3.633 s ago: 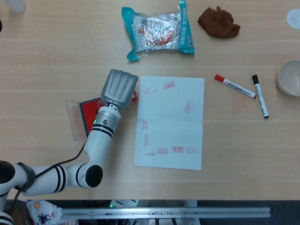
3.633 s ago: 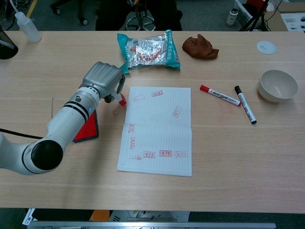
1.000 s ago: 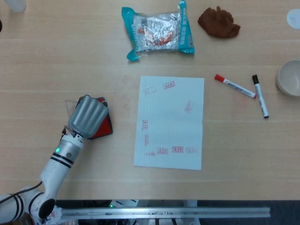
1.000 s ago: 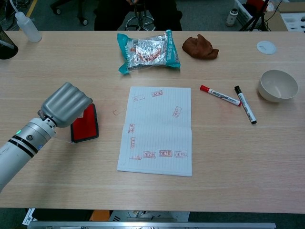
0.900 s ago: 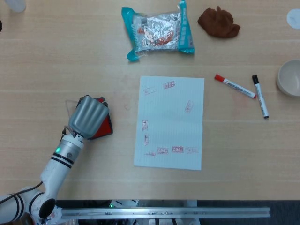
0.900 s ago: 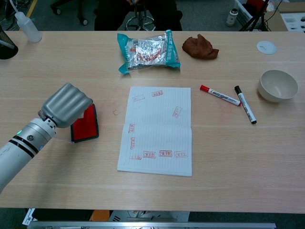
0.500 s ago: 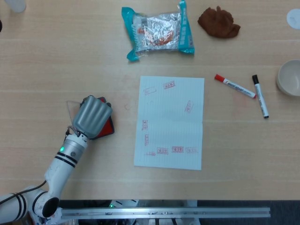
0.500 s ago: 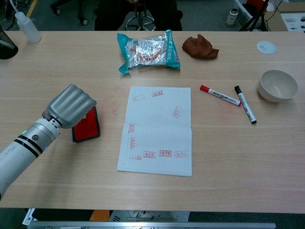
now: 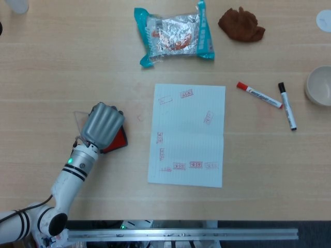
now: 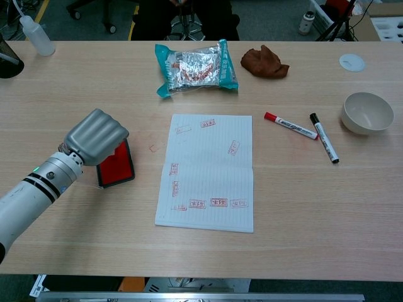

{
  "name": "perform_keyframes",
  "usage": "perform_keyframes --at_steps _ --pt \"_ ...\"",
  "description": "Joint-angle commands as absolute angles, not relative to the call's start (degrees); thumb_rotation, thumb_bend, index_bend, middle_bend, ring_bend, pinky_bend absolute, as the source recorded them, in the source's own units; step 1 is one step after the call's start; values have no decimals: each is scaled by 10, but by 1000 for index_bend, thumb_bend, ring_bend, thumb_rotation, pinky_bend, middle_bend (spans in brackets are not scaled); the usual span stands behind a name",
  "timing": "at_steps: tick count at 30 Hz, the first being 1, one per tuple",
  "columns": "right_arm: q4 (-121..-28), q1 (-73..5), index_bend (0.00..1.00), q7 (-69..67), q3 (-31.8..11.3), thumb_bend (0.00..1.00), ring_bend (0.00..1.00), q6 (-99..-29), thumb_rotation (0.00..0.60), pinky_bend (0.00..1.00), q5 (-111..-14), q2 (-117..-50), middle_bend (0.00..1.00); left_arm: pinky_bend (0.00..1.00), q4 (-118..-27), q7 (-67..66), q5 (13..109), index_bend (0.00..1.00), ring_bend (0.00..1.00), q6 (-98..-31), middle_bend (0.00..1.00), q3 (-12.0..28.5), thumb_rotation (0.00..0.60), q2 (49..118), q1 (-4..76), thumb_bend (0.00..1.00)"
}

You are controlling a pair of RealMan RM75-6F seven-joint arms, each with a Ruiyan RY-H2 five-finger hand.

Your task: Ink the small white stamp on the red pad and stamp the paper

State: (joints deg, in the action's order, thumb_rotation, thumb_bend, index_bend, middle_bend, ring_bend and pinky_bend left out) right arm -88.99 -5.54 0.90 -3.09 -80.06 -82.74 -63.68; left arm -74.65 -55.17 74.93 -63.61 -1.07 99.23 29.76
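Red ink pad (image 10: 116, 167) lies at nine o'clock from the paper (image 10: 211, 170), with the left hand (image 10: 96, 136) over its nine-o'clock half, fingers curled down. The small white stamp is hidden; whether the hand has it, I cannot tell. Judging by this, the inking step is in hand. Next the stamp must lift and travel toward three o'clock to a blank patch among the red marks. No right hand shows.
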Motion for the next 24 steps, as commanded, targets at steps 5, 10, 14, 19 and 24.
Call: perform_keyframes --at_steps 5,10,14,19,24 --pt "-890 -55 208 9 -31 118 221 -801 600 267 -827 -638 323 1000 -760 -556 729 620 1000 -620 1000 -4 600 985 302 264" --pt "-889 -55 207 10 -31 117 221 -800 600 268 -826 -638 323 1000 -769 -560 716 619 1000 -612 1000 -1 600 981 305 264" --pt "-889 -55 208 11 -32 118 221 -801 600 268 -826 -638 323 1000 -771 -563 707 619 1000 -606 1000 -1 600 980 307 264" --pt "-891 -54 208 12 -32 118 221 -802 600 267 -826 -637 323 1000 -772 -564 704 619 1000 -608 1000 -2 600 979 308 264" --pt "-893 -53 208 13 -33 118 221 -805 600 268 -827 -636 323 1000 -791 -572 713 619 1000 -625 1000 0 600 966 311 264"
